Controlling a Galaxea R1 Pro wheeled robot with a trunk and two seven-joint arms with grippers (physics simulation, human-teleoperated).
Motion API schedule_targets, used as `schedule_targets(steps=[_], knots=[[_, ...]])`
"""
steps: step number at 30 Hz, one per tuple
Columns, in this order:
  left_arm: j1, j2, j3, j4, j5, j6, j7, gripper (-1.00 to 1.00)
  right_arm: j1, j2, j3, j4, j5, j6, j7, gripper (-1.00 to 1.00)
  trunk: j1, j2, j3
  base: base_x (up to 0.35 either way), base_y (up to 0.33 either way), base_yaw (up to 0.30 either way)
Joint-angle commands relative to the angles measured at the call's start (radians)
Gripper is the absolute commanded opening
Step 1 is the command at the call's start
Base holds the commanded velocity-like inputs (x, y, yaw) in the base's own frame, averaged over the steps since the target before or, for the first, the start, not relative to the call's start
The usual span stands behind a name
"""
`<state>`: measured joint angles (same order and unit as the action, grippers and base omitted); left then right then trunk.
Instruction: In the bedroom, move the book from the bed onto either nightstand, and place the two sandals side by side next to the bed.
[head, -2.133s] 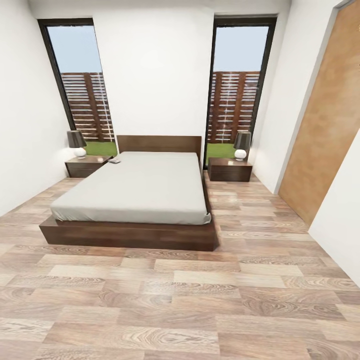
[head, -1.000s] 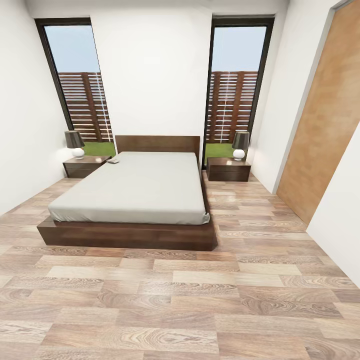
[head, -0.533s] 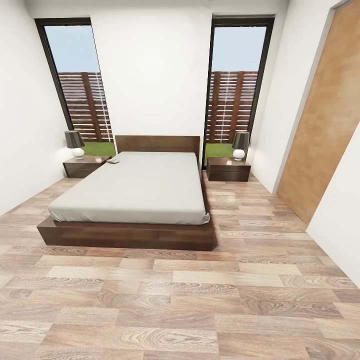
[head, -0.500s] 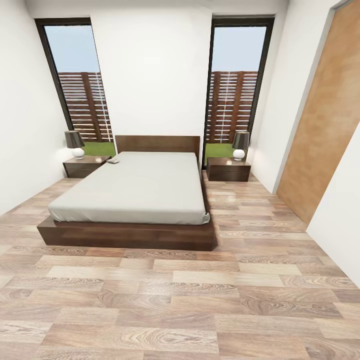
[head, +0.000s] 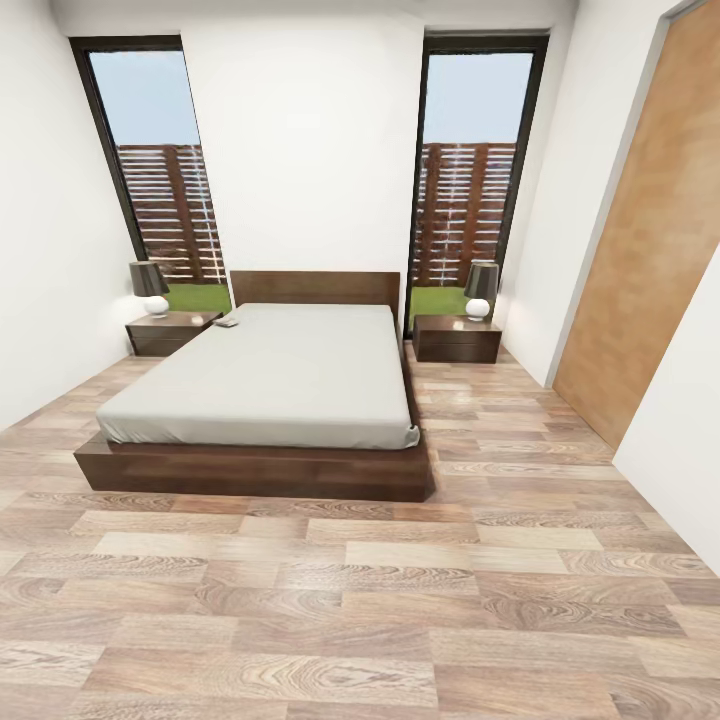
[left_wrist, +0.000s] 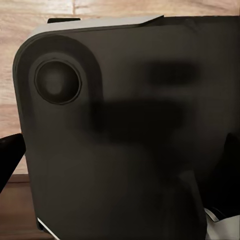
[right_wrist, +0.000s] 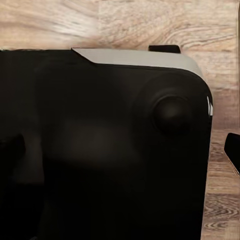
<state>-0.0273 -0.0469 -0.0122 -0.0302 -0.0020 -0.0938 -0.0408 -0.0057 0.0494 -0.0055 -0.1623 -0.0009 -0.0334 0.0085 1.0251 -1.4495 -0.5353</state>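
Note:
The bed (head: 270, 380) stands in the middle of the bedroom, its headboard against the far wall. A small flat thing, most likely the book (head: 228, 322), lies on the mattress at its far left corner; it is too small to make out the cover. One nightstand (head: 170, 334) stands left of the bed and another nightstand (head: 458, 340) stands right of it. The two sandals are out of view. Both wrist views look onto a dark rounded part of the robot (left_wrist: 125, 140) (right_wrist: 100, 150) over wood floor, with black slivers at the picture edges.
Each nightstand carries a lamp (head: 150, 287) (head: 481, 289). Tall windows (head: 160, 170) (head: 470, 170) flank the headboard. A brown door (head: 650, 250) is on the right wall. Wood-plank floor (head: 360, 600) stretches between me and the bed's foot.
The whole head view shifted slightly about two seconds ago, so the camera moved. Over the last second nothing differs; bed, nightstands and book stay in place.

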Motion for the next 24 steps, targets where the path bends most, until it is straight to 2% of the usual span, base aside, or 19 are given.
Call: schedule_targets(steps=[1, 10, 19, 24], knots=[[-0.002, 0.0, 0.0, 0.001, 0.0, -0.003, -0.001, 1.0, -0.002, 0.002, 0.0, -0.007, 0.001, -0.002, 0.0, 1.0, 0.0, 0.0, -0.001, 0.0, 0.0, 0.0], [-0.021, 0.01, 0.002, -0.001, 0.003, -0.003, 0.001, 1.0, -0.043, 0.027, 0.006, -0.049, 0.008, 0.024, -0.006, 1.0, 0.0, 0.0, -0.001, 0.0, 0.0, 0.0], [-0.055, 0.016, 0.004, -0.021, 0.003, -0.003, 0.003, 1.0, -0.137, 0.057, 0.014, -0.069, 0.012, 0.149, -0.019, 1.0, 0.0, 0.0, -0.001, 0.0, 0.0, 0.0], [-0.07, 0.018, 0.004, -0.05, 0.003, 0.006, 0.004, 1.0, -0.166, 0.079, 0.027, -0.074, 0.013, 0.177, -0.05, 1.0, 0.0, 0.0, -0.001, 0.0, 0.0, 0.0]])
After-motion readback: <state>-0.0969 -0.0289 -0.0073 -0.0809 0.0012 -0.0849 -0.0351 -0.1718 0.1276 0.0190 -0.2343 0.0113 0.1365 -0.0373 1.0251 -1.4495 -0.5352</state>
